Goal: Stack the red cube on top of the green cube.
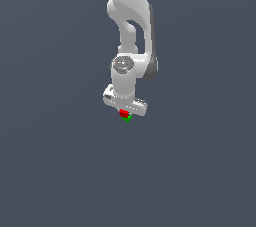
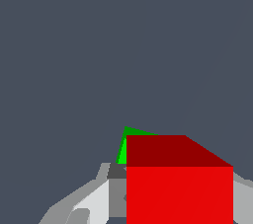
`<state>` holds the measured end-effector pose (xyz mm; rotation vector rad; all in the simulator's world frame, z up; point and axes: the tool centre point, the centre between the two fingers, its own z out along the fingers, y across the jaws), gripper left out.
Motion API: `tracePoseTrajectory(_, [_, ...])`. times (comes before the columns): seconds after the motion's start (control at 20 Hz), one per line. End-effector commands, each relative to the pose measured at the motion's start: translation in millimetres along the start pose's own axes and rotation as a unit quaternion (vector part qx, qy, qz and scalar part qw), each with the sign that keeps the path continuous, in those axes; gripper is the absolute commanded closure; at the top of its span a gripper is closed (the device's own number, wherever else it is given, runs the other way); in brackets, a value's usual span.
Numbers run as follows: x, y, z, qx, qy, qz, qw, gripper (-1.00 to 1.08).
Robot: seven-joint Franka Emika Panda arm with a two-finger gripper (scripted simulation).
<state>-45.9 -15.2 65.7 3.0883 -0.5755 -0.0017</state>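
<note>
Red cube (image 2: 179, 193) between lowered fingers (image 2: 94, 201)

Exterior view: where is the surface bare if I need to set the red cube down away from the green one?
Bare grey surface lies all around, widest toward the exterior view's left, right and below the arm. The only crowded spot is under the gripper, where the red cube sits right against the green cube.
</note>
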Motion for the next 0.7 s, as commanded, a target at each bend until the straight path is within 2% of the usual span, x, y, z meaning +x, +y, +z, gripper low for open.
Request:
tracePoseTrajectory(0.0, [-6.1,-4.7,2.9,0.000,0.000,0.001,1.0000,1.08])
tracePoseTrajectory(0.15, [-8.4,-7.0,4.3,0.000,0.000,0.001,1.0000,1.08])
tracePoseTrajectory(0.2, [-8.4,-7.0,4.3,0.000,0.000,0.001,1.0000,-0.92])
tracePoseTrajectory(0.65, [-8.4,-7.0,4.3,0.000,0.000,0.001,1.0000,-0.92])
